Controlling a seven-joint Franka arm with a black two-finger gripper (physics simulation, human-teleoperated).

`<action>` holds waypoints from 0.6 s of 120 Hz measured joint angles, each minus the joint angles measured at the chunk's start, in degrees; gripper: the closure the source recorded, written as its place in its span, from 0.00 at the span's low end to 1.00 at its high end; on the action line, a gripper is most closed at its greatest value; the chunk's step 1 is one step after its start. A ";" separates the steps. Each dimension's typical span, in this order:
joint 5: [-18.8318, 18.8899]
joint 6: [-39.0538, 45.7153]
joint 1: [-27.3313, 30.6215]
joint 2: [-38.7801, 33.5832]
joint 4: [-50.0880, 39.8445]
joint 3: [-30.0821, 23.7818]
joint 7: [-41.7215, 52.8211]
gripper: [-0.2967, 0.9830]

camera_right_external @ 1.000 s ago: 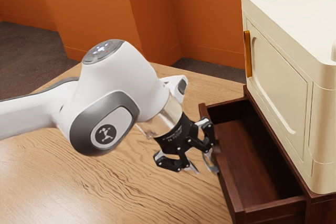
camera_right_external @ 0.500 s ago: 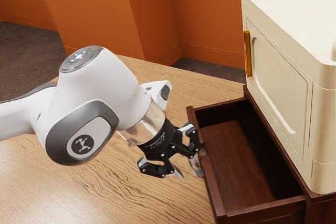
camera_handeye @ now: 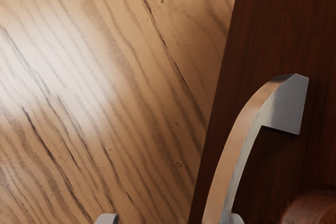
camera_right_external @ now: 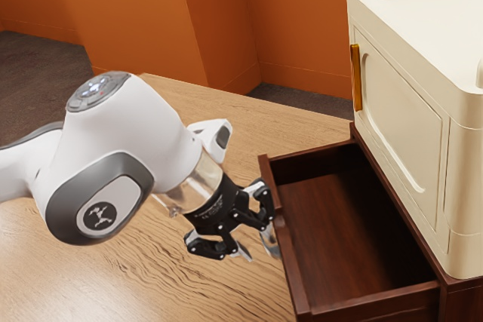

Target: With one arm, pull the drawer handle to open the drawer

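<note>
- The dark wooden drawer (camera_right_external: 291,265) stands well out of its base at the lower right of the exterior view, its inside exposed, so the opening looks largely achieved.
- The black two-finger gripper (camera_right_external: 255,251), lower centre there, is released rather than clenched: its fingers are spread.
- One fingertip (camera_handeye: 238,219) sits just beside the curved metal handle (camera_handeye: 235,150), on the drawer-front side, probably to hook the bar and draw it outward without a squeeze.
- The handle is fixed to the drawer front, above the wood-grain table (camera_right_external: 155,284); slipping off the bar seems the main risk.
</note>
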 joint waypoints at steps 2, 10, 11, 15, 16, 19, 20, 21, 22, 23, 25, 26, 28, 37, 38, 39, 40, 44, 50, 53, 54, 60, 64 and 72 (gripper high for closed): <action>0.03 0.00 0.00 -0.12 -0.13 0.00 -0.05 0.62; 0.14 0.00 0.00 -0.63 -0.57 0.02 -0.25 0.62; 0.15 0.00 0.00 -0.68 -0.61 0.03 -0.27 0.62; 0.19 0.00 -0.01 -0.95 -0.75 0.06 -0.36 0.62; 0.21 0.00 -0.01 -1.00 -0.78 0.08 -0.38 0.62; 0.25 -0.01 -0.08 -1.15 -0.83 0.42 -0.44 0.62; 0.28 -0.02 -0.12 -1.19 -0.85 0.56 -0.46 0.62; 0.33 -0.03 -0.14 -1.22 -0.86 0.70 -0.48 0.62; 0.38 -0.03 -0.17 -1.24 -0.87 0.81 -0.50 0.62; 0.43 -0.04 -0.19 -1.27 -0.88 0.91 -0.52 0.62; 0.51 -0.05 -0.22 -1.32 -0.89 1.07 -0.55 0.62; 0.55 -0.05 -0.23 -1.34 -0.90 1.13 -0.57 0.62; 0.62 -0.06 -0.25 -1.38 -0.91 1.23 -0.61 0.62; 0.85 -0.10 -0.25 -1.97 -1.43 1.45 -0.76 0.62; 0.87 -0.10 -0.24 -2.06 -1.50 1.47 -0.78 0.62; 0.89 -0.11 -0.24 -2.13 -1.56 1.49 -0.79 0.62; 0.90 -0.11 -0.23 -2.19 -1.64 1.50 -0.81 0.62; 0.95 -0.14 -0.22 -2.39 -1.83 1.54 -0.87 0.62; 1.00 -0.16 -0.21 -2.56 -2.00 1.57 -0.96 0.62; 1.02 -0.17 -0.20 -2.77 -2.19 1.58 -1.02 0.62; 1.03 -0.17 -0.20 -2.83 -2.26 1.58 -1.03 0.62; 1.05 -0.19 -0.19 -3.27 -2.76 1.58 -1.14 0.62; 1.06 -0.21 -0.18 -3.58 -3.04 1.58 -1.21 0.62; 1.08 -0.22 -0.18 -3.95 -3.32 1.58 -1.33 0.62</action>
